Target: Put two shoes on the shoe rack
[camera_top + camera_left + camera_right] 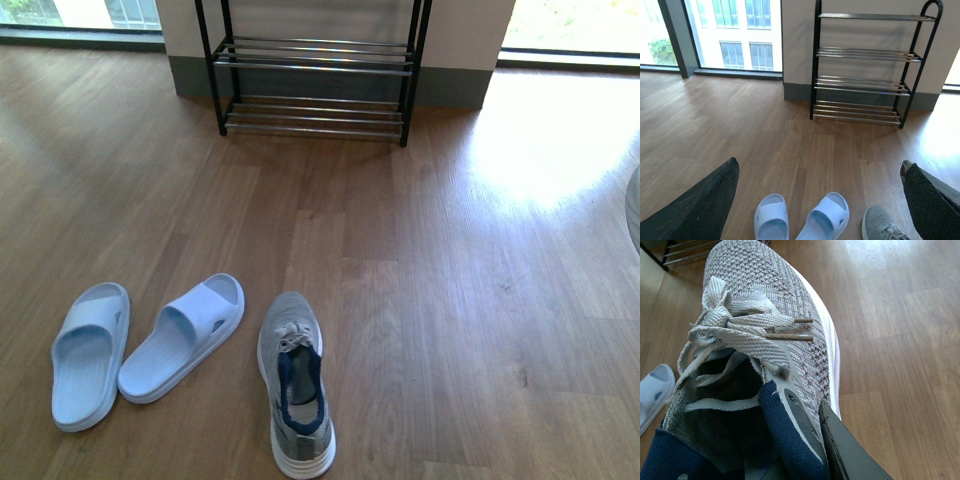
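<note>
We see one grey sneaker (297, 395) lying on the floor (450, 300) beside two pale slides (180, 338), well apart from the shoe rack (315, 70). Our left end effector (819, 167) is spread and empty. Our right end effector (847, 455) touches a laced sneaker (765, 300) at its collar; we cannot tell whether it grips.

1. At 8 o'clock in my front view I see a pale blue slide (88, 352), with a second slide (185, 335) just beside it, its toe angled toward 1 o'clock.
2. The wood-plank floor (450, 300) carries a sun patch (545, 140) at 2 o'clock.
3. A window (80, 12) sits at 11 o'clock, and a grey skirting (195, 78) runs at 12.
</note>
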Tool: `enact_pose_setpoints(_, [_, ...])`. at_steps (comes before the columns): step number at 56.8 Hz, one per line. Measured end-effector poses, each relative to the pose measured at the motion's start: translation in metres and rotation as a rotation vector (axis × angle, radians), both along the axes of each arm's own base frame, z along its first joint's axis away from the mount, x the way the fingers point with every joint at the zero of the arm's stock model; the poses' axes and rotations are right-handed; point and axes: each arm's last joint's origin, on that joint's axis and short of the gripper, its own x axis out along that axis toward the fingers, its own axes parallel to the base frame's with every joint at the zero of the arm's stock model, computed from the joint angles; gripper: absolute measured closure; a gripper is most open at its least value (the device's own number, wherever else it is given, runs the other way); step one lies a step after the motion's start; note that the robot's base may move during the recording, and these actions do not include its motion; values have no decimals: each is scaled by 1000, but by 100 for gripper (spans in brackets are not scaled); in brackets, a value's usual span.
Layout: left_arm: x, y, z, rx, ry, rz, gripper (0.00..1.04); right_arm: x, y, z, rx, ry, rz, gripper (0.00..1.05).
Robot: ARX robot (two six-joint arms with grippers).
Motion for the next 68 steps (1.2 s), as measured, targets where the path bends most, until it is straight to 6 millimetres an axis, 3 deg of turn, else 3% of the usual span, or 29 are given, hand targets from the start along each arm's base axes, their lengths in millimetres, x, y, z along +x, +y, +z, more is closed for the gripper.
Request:
enact_pose_setpoints(51, [0, 0, 0, -2, 2, 12, 9, 0, 0, 0, 3, -1, 2, 104])
enact_pose_setpoints(61, [9, -10, -5, -2, 254, 365, 9, 0, 0, 0, 2, 0, 0, 104])
enact_pose_setpoints(68, [29, -18, -2, 1, 318, 317, 9, 0, 0, 0, 3, -1, 2, 104])
